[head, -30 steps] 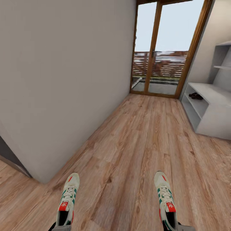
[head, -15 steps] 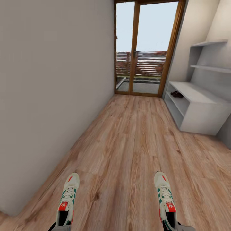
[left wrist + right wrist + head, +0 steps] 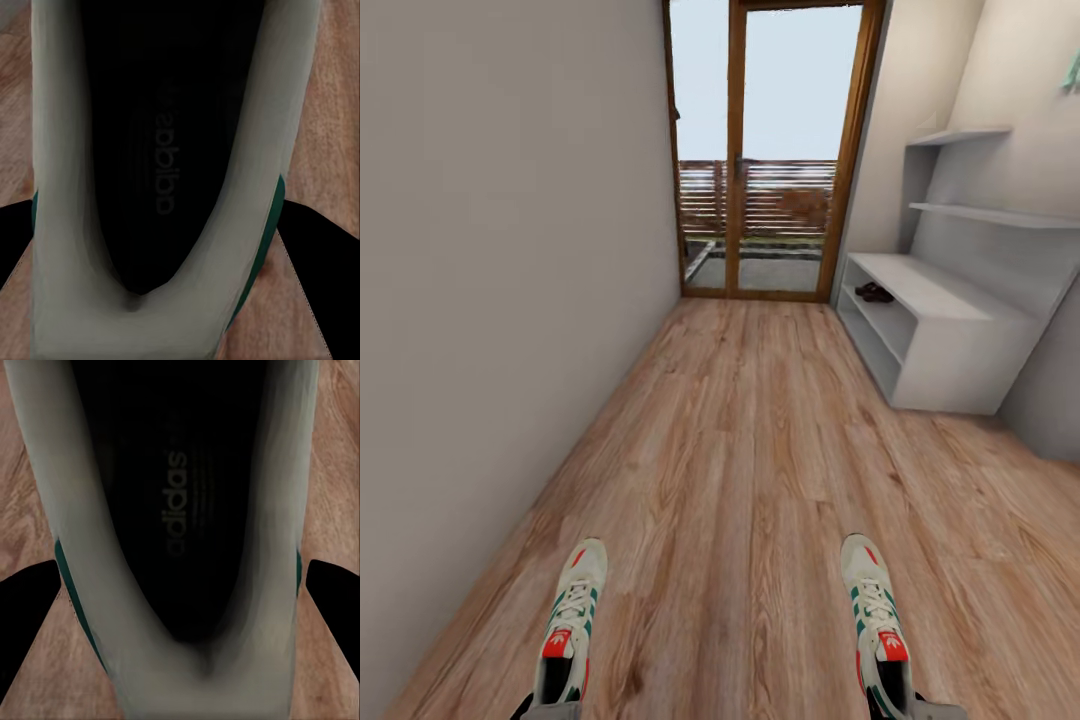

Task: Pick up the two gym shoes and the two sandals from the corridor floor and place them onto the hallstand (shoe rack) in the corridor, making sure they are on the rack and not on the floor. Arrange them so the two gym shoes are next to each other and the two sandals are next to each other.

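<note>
Each claw grips gym shoe above plank floor.

A white gym shoe with green side stripes and a red-orange tongue patch is held low at the left, toe forward above the light brown wood-plank corridor floor; its twin sits level with it at the right, well apart. Two small brown sandals lie side by side on the open shelf under the bench top of the pale grey-white hallstand against the right wall
</note>
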{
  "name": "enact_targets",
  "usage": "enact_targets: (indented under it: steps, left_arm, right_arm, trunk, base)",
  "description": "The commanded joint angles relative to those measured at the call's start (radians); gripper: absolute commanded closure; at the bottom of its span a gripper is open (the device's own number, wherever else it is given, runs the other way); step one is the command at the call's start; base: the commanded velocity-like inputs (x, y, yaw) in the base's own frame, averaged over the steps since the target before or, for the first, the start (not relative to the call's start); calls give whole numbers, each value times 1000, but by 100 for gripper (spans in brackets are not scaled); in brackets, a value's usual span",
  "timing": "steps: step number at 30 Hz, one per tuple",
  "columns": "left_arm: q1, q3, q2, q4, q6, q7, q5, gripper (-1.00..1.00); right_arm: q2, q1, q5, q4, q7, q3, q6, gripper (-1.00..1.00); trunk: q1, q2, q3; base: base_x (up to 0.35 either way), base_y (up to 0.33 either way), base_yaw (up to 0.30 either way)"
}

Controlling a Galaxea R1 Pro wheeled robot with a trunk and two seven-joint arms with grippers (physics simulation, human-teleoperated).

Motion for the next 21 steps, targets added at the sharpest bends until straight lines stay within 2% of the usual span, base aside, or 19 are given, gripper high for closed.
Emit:
enact_targets:
  steps: [1,21]
  left_arm:
    - [-1,6,-1,1,-3,-6,-1,100]
    - [-1,6,1,1,-3,-6,-2,100]
  right_arm:
    - [0,-1,2,0,6,-5,-3,100]
    - [-1,-1,3,2,8,-6,-2,100]
  trunk:
    - [0,0,-1]
    - [0,0,-1]
  base:
    - [336,41,-25]
    - [336,3,-2]
